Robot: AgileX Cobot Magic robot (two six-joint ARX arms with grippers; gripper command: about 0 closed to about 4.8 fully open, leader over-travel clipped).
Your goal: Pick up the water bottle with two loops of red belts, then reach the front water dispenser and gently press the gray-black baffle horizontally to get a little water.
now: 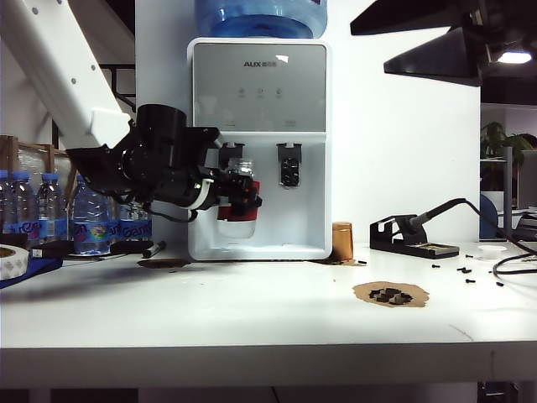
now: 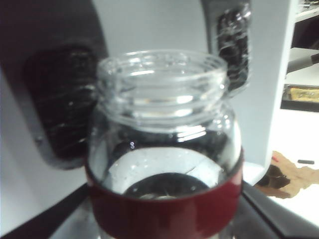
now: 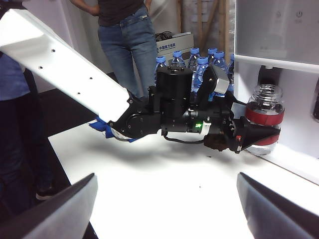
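The left gripper point(image 3: 259, 133) is gripping the water bottle point(image 1: 238, 191) around its red bands, holding it upright with its mouth at the gray-black baffle point(image 1: 237, 159) of the water dispenser point(image 1: 260, 101), ready to push. The right gripper point(image 3: 164, 199) is hanging wide and empty above the table point(image 1: 252, 311), clear.

A robotics lab or workshop. A white surface point(image 1: 252, 311) carries a soldering iron in its stand point(image 1: 413, 235), scattered small screws point(image 1: 464, 270) and a row of plastic water bottles point(image 1: 50, 214). A person in jeans point(image 3: 124, 35) stands beside stacked equipment.
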